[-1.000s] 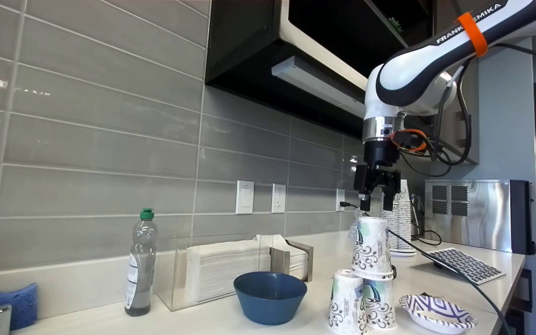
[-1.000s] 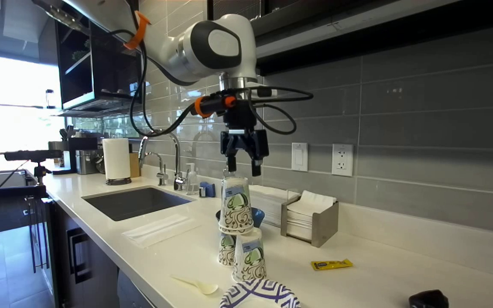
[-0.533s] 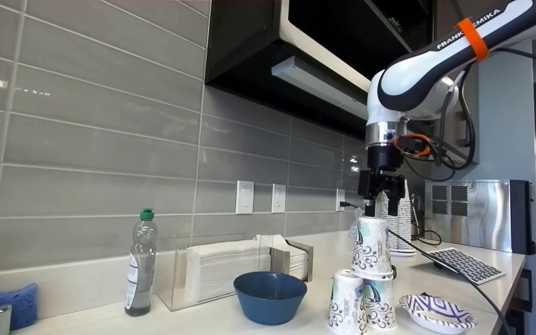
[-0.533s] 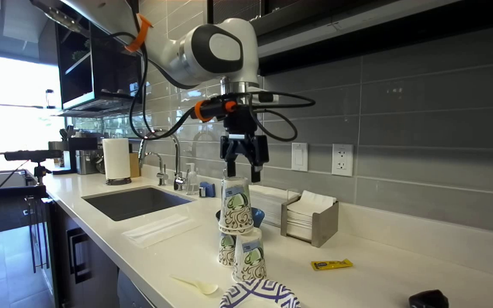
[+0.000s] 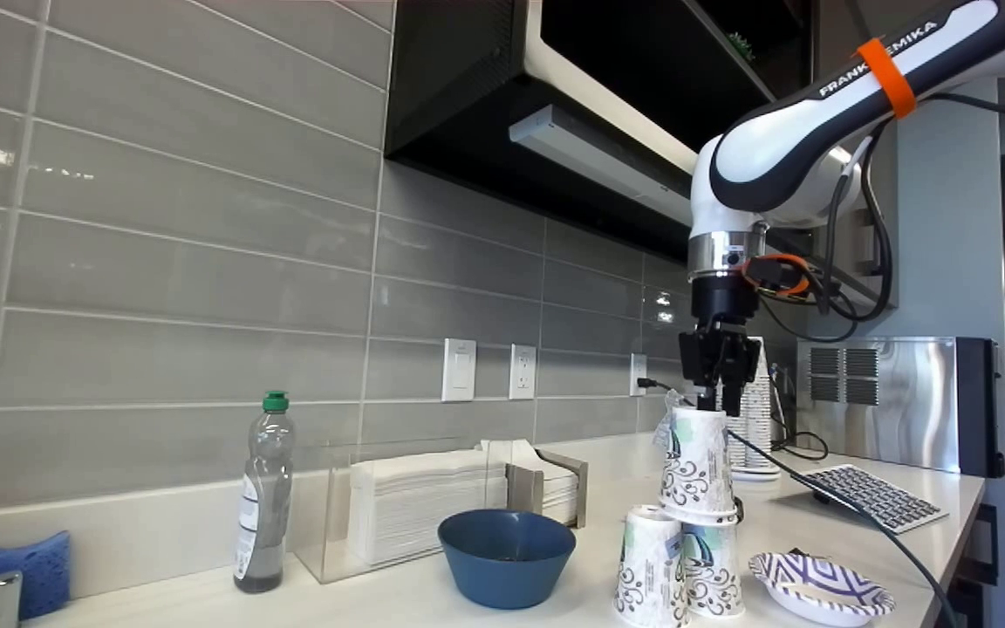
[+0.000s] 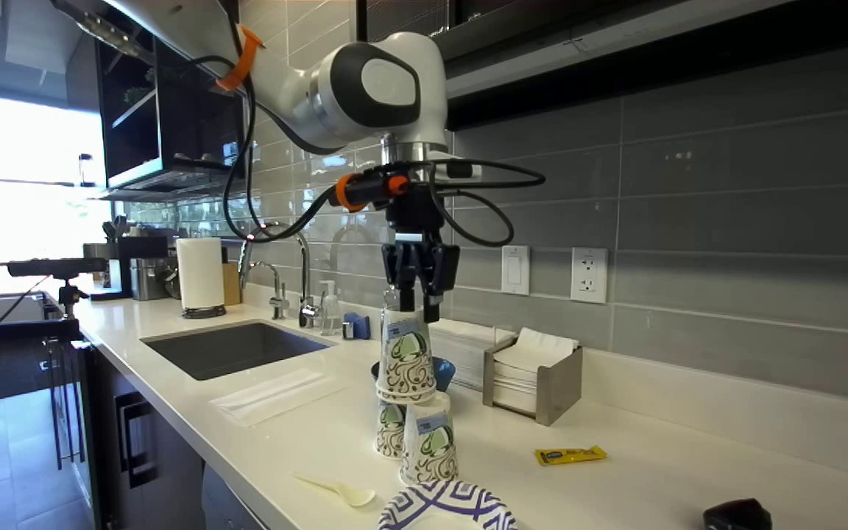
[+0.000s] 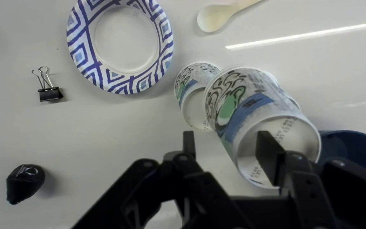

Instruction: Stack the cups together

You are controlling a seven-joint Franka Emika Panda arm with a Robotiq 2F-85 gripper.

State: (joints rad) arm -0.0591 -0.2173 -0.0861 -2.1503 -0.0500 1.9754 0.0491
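Gry tile wall (image 5: 197, 262), wht counter (image 6: 652, 478), dk upper cabs (image 6: 197, 121), bright window (image 6: 30, 147)

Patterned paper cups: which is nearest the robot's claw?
The top paper cup: it alone is perched on others, up near the gripper, while the two lower paper cups stand on the counter.

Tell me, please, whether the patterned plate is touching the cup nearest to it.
Apart: the wrist view shows a strip of counter between the patterned plate and the nearest cup.

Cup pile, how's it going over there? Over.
Tool open, holding nothing, close by the top cup. That one upside down, atop two lower cups. Patterned plate nearby, probably not in the way.
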